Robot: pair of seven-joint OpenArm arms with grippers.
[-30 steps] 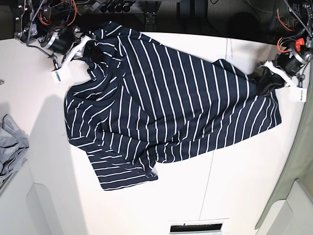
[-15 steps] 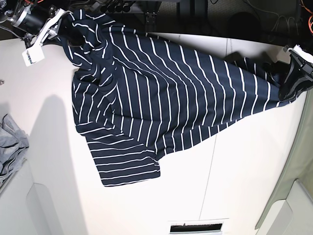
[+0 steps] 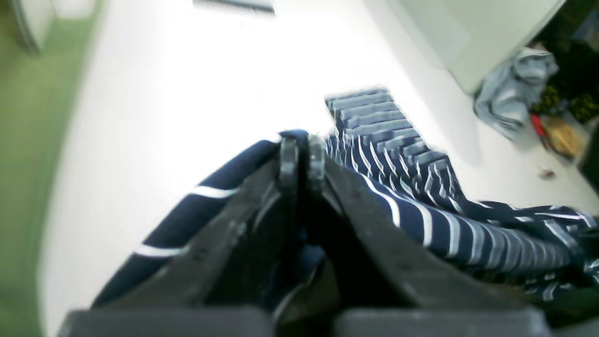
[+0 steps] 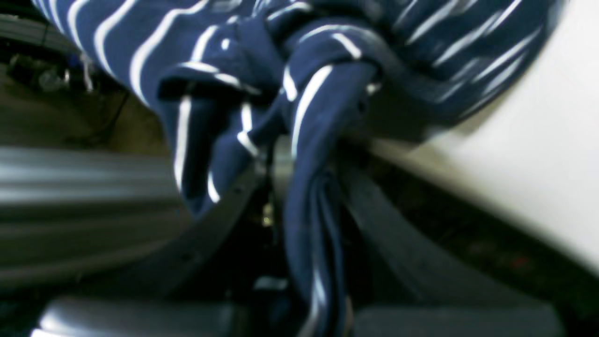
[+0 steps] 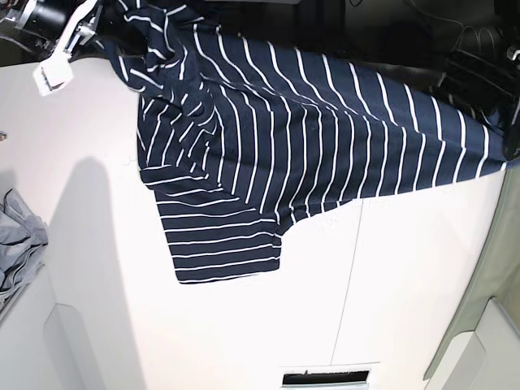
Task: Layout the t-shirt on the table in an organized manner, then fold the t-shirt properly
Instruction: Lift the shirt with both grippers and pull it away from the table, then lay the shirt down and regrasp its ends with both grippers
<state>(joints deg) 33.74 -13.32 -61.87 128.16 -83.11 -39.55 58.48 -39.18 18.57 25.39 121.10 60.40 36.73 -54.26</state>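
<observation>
The dark navy t-shirt (image 5: pixel 309 138) with thin white stripes hangs stretched between my two grippers across the far part of the white table (image 5: pixel 406 284). One sleeve (image 5: pixel 219 248) lies flat on the tabletop. My right gripper (image 5: pixel 93 23), at the top left of the base view, is shut on a bunched edge of the t-shirt (image 4: pixel 304 117). At the base view's right edge, largely cut off, my left gripper (image 5: pixel 513 136) is shut on the opposite edge. In the left wrist view its fingertips (image 3: pixel 288 157) pinch the fabric (image 3: pixel 421 220).
A plain grey cloth (image 5: pixel 18 244) lies crumpled at the table's left edge and also shows as a grey heap (image 3: pixel 514 89) in the left wrist view. A thin dark seam (image 5: pixel 349 276) crosses the tabletop. A dark slot (image 5: pixel 325 379) sits at the near edge.
Both grippers have risen, still shut on the shirt. The fabric has been pulled taut and has slid toward the far side and the right.
</observation>
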